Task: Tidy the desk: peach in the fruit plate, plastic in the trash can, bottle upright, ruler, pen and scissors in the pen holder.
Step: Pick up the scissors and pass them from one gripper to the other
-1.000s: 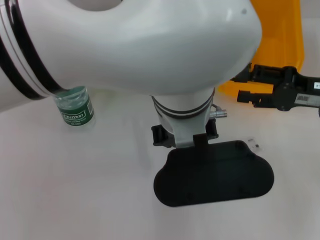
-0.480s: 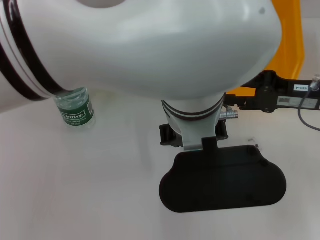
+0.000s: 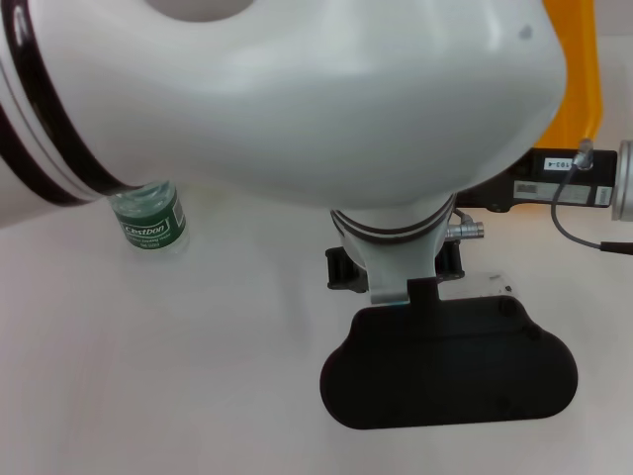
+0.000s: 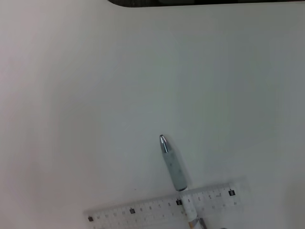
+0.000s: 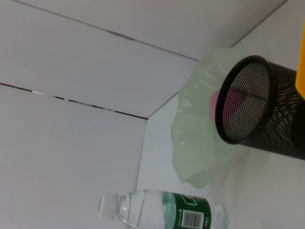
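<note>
The left arm (image 3: 297, 99) fills most of the head view, its black wrist housing (image 3: 450, 361) hanging over the near centre of the white tabletop (image 3: 148, 376); its gripper is not visible, so its state cannot be told. In the left wrist view a pale pen (image 4: 174, 164) shows with its rear end over a clear ruler (image 4: 167, 206). Farther left, a water bottle (image 3: 148, 220) with a green label shows partly behind the arm. At far right the right arm (image 3: 574, 178) reaches before a yellow bin (image 3: 574, 69); its gripper state cannot be told. The right wrist view shows the black mesh pen holder (image 5: 267, 112) just beside a pale green fruit plate (image 5: 200, 124), something pink visible through the mesh.
</note>
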{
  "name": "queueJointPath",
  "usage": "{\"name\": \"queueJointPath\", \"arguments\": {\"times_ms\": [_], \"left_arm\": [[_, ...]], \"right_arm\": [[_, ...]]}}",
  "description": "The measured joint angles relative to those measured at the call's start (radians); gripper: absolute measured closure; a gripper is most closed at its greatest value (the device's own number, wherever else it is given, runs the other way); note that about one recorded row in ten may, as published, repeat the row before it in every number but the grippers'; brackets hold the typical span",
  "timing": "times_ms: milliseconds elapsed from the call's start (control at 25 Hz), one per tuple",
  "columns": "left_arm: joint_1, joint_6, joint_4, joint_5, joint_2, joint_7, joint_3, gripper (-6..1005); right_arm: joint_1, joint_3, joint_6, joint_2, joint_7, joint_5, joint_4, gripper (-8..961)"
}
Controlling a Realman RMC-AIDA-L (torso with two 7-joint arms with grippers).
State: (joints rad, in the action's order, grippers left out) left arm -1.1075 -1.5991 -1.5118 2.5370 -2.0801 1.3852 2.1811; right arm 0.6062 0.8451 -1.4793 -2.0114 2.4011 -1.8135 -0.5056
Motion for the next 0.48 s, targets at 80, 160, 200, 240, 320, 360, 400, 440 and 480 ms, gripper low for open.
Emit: {"name": "queueJointPath", "arguments": {"times_ms": [80,160,200,240,320,360,400,440,480], "left_arm": [[0.000,0.001,-0.003,0.000,0.000,0.000,0.000,755],[-0.001,0.003,-0.004,0.000,0.000,0.000,0.000,753],[-0.001,0.005,-0.005,0.000,0.000,0.000,0.000,752],[-0.002,0.007,-0.005,0.000,0.000,0.000,0.000,752],[-0.002,0.012,-0.006,0.000,0.000,0.000,0.000,750],[-0.002,0.012,-0.006,0.000,0.000,0.000,0.000,750],[-0.002,0.013,-0.006,0.000,0.000,0.000,0.000,749],[-0.002,0.013,-0.006,0.000,0.000,0.000,0.000,748],[-0.002,0.014,-0.006,0.000,0.000,0.000,0.000,748]], "right_arm": [[0.012,0.000,0.004,-0.001,-0.007,-0.001,0.017,163],[0.022,0.000,0.008,-0.001,-0.013,-0.004,0.033,164],[0.025,0.000,0.009,-0.001,-0.016,-0.007,0.038,165],[0.029,0.000,0.010,-0.001,-0.017,-0.012,0.041,166],[0.038,0.002,0.014,-0.003,-0.018,-0.032,0.047,167],[0.038,0.002,0.014,-0.003,-0.018,-0.032,0.047,168],[0.042,0.004,0.015,-0.005,-0.018,-0.039,0.048,168],[0.045,0.007,0.017,-0.007,-0.019,-0.045,0.048,169],[0.047,0.009,0.020,-0.009,-0.019,-0.049,0.049,170]]}}
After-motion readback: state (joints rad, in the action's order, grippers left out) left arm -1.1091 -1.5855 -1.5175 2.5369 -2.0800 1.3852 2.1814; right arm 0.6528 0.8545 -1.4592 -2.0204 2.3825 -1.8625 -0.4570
